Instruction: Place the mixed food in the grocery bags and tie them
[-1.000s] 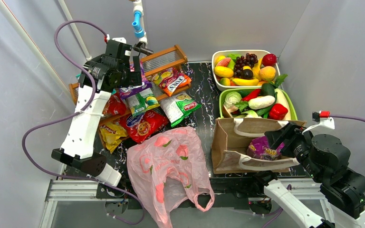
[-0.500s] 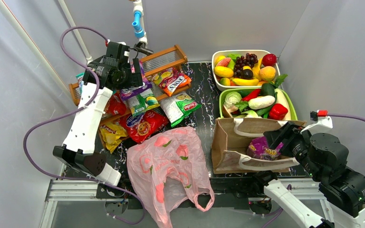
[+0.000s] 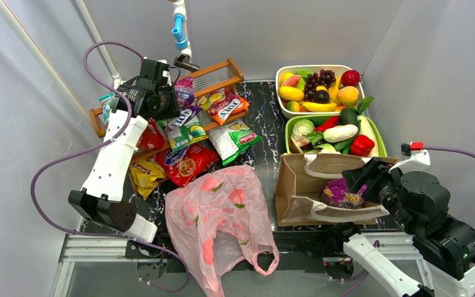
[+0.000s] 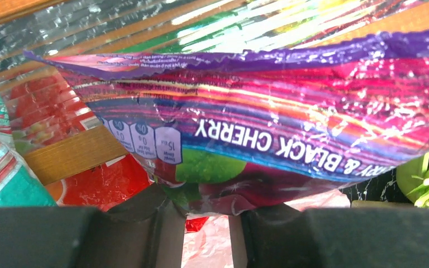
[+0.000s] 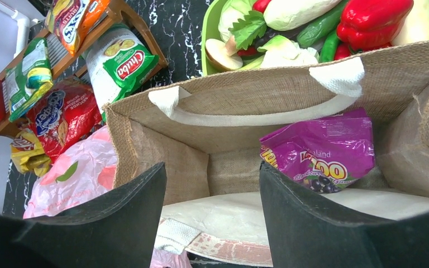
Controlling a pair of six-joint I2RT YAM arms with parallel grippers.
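Note:
My left gripper (image 3: 174, 99) is shut on the lower edge of a purple "Black Cherry" snack packet (image 4: 290, 111), which it holds up at the back left over the wooden rack (image 3: 213, 74). From above, that packet (image 3: 184, 94) shows beside the fingers. More packets lie below: a teal Fox's (image 3: 182, 119), a green one (image 3: 235, 137) and a red one (image 3: 188, 164). The pink plastic bag (image 3: 219, 213) lies crumpled at front centre. The brown tote (image 3: 297, 185) stands open with another purple packet (image 5: 324, 148) inside. My right gripper (image 5: 212, 178) hangs open over the tote's mouth, holding nothing.
A white tray (image 3: 284, 73) of toy fruit and a green tray (image 3: 380, 139) of toy vegetables stand behind the tote. A yellow packet (image 3: 143, 173) lies at the left table edge. Grey walls close in on both sides, and a pipe (image 3: 179, 28) rises behind the rack.
My left gripper has closed on the purple packet and pulled it up and back off the pile, uncovering the teal Fox's packet. The right gripper has hardly moved.

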